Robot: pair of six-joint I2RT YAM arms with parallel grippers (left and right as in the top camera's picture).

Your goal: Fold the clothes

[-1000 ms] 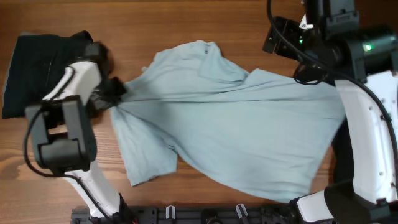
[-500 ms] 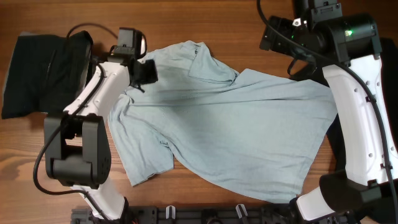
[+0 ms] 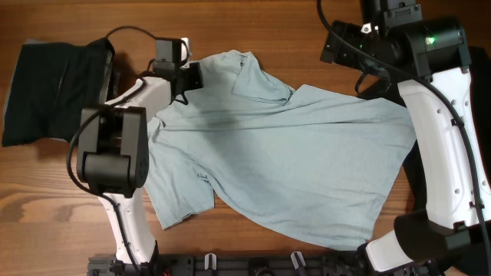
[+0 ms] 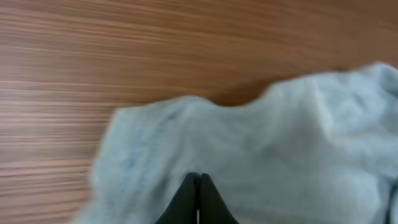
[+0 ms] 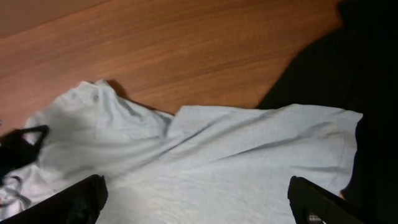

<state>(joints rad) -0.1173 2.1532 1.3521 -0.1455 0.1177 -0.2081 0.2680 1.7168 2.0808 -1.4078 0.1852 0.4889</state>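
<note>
1. The pale aqua-blue T-shirt [image 3: 284,153] lies spread and rumpled across the middle of the wooden table [image 3: 253,23]. Its neck opening is toward the left, and one short sleeve [image 3: 180,199] lies flat toward the near left.
2. A long crease runs across the shirt from its left shoulder toward the right side. The hem end reaches under the right arm.
3. The left gripper [image 3: 190,77] sits at the shirt's far-left shoulder edge. In the left wrist view its fingers [image 4: 186,196] are pressed together, their tips meeting over the pale fabric.
4. The right gripper [image 5: 196,205] hangs above the right part of the shirt. Its two fingers show at the bottom corners of the right wrist view, spread wide apart with nothing between them.
5. A black T-shirt [image 3: 50,92] lies bunched at the far left of the table, just beside the left arm and apart from the aqua one.
6. More black cloth [image 5: 367,93] shows at the right edge of the right wrist view, touching the aqua shirt's edge.
</note>
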